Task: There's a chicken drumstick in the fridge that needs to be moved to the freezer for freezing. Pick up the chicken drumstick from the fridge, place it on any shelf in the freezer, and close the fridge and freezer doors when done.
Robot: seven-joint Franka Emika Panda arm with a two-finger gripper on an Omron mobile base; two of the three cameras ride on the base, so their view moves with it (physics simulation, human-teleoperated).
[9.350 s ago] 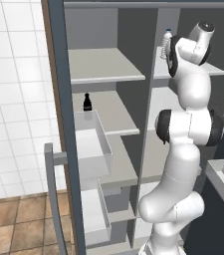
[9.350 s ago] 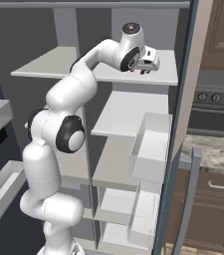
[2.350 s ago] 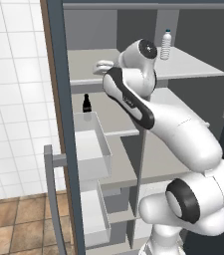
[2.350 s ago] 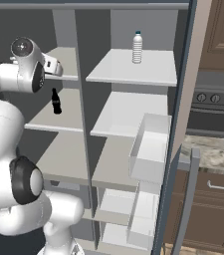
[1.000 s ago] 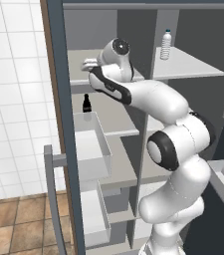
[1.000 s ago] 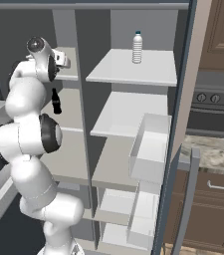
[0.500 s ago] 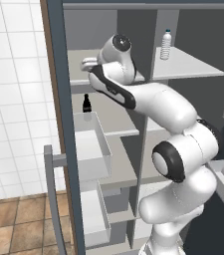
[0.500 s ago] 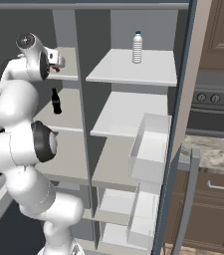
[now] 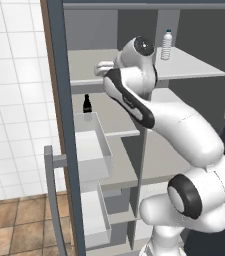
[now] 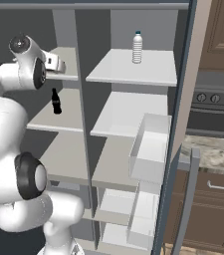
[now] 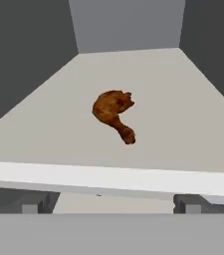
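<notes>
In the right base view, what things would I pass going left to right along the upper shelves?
Robot's gripper → small dark bottle → clear water bottle → open door's edge.

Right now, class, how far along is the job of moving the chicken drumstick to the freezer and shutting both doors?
Done: the chicken drumstick lies on a pale shelf, free of the gripper, which is open at the top shelf of the left section. In hand: the gripper sits just off the shelf's front edge. Left: both doors stand open and need closing.
</notes>
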